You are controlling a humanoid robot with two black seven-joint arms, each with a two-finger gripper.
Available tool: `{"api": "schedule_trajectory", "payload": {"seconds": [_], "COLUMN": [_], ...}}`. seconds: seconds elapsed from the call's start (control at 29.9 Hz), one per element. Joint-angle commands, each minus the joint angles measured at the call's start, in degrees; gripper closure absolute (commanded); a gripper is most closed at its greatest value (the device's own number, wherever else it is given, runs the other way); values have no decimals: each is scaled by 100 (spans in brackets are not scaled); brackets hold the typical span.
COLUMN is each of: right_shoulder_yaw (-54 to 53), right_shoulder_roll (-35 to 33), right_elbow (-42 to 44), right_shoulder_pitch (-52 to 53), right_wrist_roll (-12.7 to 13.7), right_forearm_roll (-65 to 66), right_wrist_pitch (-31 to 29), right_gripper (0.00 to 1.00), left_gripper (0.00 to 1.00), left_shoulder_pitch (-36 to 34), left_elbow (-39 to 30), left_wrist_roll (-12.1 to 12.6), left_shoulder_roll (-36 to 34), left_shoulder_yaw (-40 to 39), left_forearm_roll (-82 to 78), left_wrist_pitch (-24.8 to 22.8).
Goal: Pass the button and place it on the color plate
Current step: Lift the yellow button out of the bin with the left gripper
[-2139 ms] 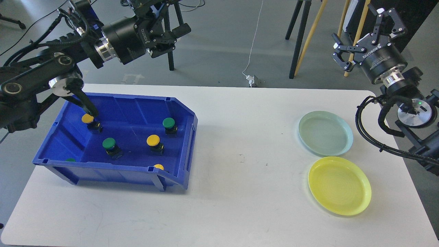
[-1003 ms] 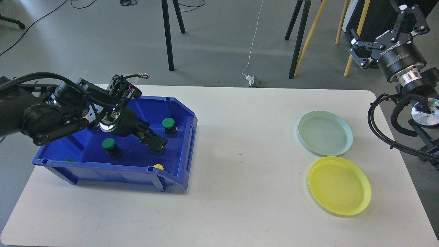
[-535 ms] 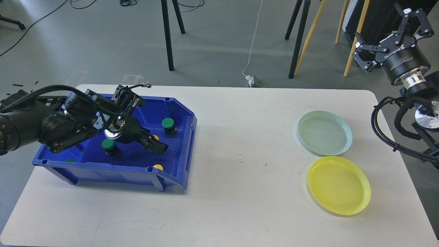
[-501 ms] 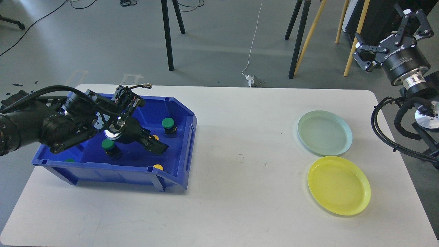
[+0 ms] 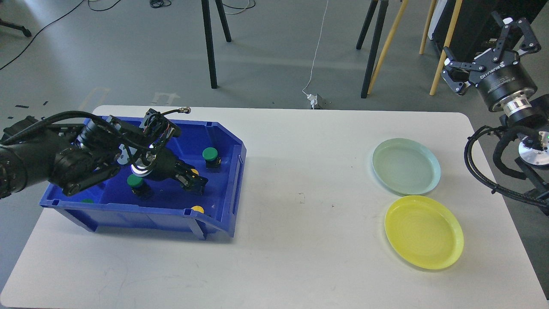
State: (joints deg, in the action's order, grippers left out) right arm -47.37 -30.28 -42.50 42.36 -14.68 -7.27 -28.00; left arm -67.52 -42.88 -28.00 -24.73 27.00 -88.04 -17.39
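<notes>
A blue bin [image 5: 236, 171] on the left of the white table holds several push buttons. My left gripper [image 5: 195, 180] is down inside it, its dark fingers around a yellow button [image 5: 194, 172] of which only a sliver shows; I cannot tell whether the fingers are shut. Green buttons stand at the back right [image 5: 210, 153] and beside my wrist [image 5: 135, 181]. Another yellow button [image 5: 197, 209] sits by the front wall. A pale green plate [image 5: 406, 166] and a yellow plate [image 5: 423, 231] lie empty at the right. My right gripper [image 5: 487, 49] is open and empty, raised above the table's far right corner.
A green button [image 5: 88, 200] peeks over the bin's front left wall. The white table [image 5: 300, 240] runs between bin and plates. Tripod legs [image 5: 209, 47] and wooden poles [image 5: 386, 43] stand on the floor behind the table.
My left arm came down from above the bin into it and reached the yellow button; its fingers have since drawn in around it. My right gripper moved right.
</notes>
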Motion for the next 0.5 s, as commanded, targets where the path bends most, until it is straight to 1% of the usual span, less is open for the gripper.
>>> {"api": "schedule_trajectory", "payload": {"seconds": [0.0,0.13,0.23,0.33,0.47], "right_shoulder_yaw": [8,8,8,-1,-62], "right_shoulder_roll": [4,4,4,-5,-92], "right_elbow": [4,4,22,13,13], "right_shoulder_pitch": [0,0,0,9,9], "right_wrist_roll": [0,0,0,9,9], "right_forearm_roll": [-3,-3,6,6,6], "right_wrist_pitch": [0,0,0,0,0], "right_gripper": [0,0,0,0,0], "left_gripper": [97,98,98,98,97], "left_shoulder_pitch": [2,-24,-112,-217,-148], "left_elbow": [-1,-27,-264,-939,-2090], "left_wrist_roll": [0,0,0,0,0], "left_shoulder_roll": [-32,-154,-698,-1322,-2332], "left_shoulder_yaw": [-2,-63,-264,-1001,-2266], "left_forearm_roll": [-108,-91,-3,129,479], "left_wrist_pitch": [183,280,210,-9,-729]}}
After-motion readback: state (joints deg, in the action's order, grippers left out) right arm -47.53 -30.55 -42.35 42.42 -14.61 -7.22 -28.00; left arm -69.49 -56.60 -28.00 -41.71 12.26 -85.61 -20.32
